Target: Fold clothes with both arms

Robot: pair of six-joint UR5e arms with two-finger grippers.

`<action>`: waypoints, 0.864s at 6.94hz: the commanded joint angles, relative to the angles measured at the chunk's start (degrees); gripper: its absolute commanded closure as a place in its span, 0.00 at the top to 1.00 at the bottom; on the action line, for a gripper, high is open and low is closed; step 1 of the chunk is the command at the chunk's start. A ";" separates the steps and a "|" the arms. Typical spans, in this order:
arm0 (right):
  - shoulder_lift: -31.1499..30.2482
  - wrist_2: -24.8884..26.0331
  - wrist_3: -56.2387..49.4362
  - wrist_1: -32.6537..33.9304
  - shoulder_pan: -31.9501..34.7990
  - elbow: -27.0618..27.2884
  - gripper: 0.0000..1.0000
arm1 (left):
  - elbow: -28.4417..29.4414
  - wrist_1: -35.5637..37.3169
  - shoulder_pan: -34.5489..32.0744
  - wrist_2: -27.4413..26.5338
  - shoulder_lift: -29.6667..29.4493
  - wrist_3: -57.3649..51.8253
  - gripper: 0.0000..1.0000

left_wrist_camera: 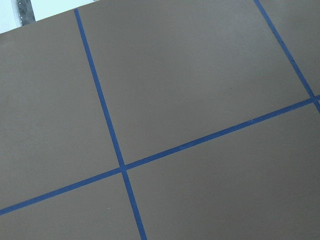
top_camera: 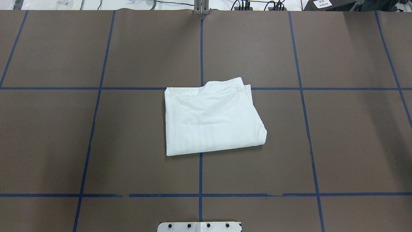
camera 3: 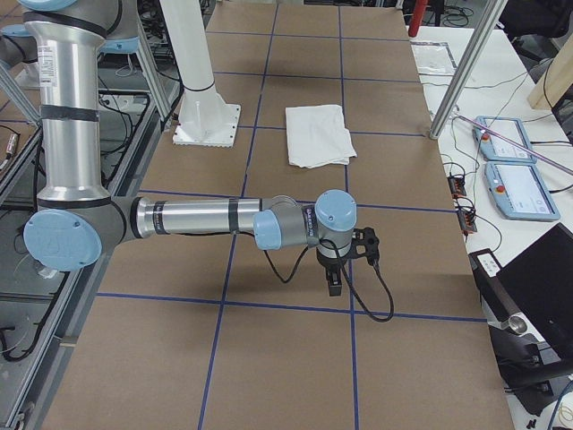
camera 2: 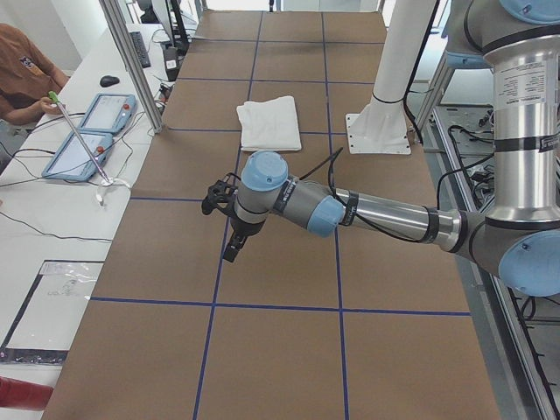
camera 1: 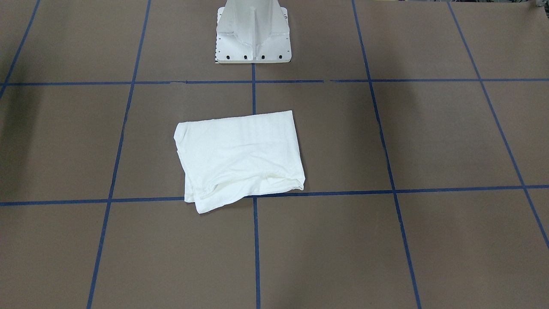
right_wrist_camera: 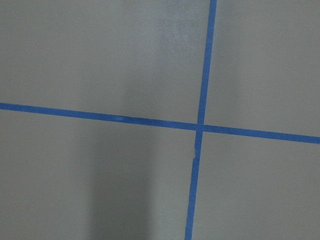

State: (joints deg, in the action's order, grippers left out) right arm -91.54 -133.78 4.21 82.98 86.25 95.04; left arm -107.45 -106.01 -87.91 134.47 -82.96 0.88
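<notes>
The white T-shirt (top_camera: 212, 117) lies folded into a compact rectangle at the middle of the brown table, also seen in the front view (camera 1: 238, 156), the left view (camera 2: 269, 121) and the right view (camera 3: 318, 134). No text block or label shows on the shirt. My left gripper (camera 2: 233, 252) shows only in the left side view, far from the shirt toward that table end, pointing down. My right gripper (camera 3: 334, 285) shows only in the right side view, far from the shirt at the other end. I cannot tell whether either is open or shut. The wrist views show only bare table.
Blue tape lines (top_camera: 201, 48) grid the brown table. The white pedestal base (camera 1: 253, 34) stands behind the shirt. Metal posts (camera 2: 131, 61), tablets (camera 2: 86, 140) and a person (camera 2: 22, 74) are beside the table; a laptop (camera 3: 537, 287) sits on the operators' bench.
</notes>
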 commanded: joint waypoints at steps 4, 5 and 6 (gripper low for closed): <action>-0.13 0.54 0.01 6.31 -0.21 3.31 1.00 | 6.03 0.10 -0.07 3.32 -0.09 -0.27 1.00; -0.04 0.45 -0.08 6.31 -0.21 3.48 1.00 | 4.02 0.36 -0.16 3.34 -0.18 -0.09 1.00; -0.13 0.45 0.01 6.31 -0.21 3.83 1.00 | 3.57 0.36 -0.16 3.17 -0.18 0.00 1.00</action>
State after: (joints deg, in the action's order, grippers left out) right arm -91.62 -133.30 4.17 89.21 86.06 98.47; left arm -102.93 -105.73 -88.03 137.51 -83.11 0.74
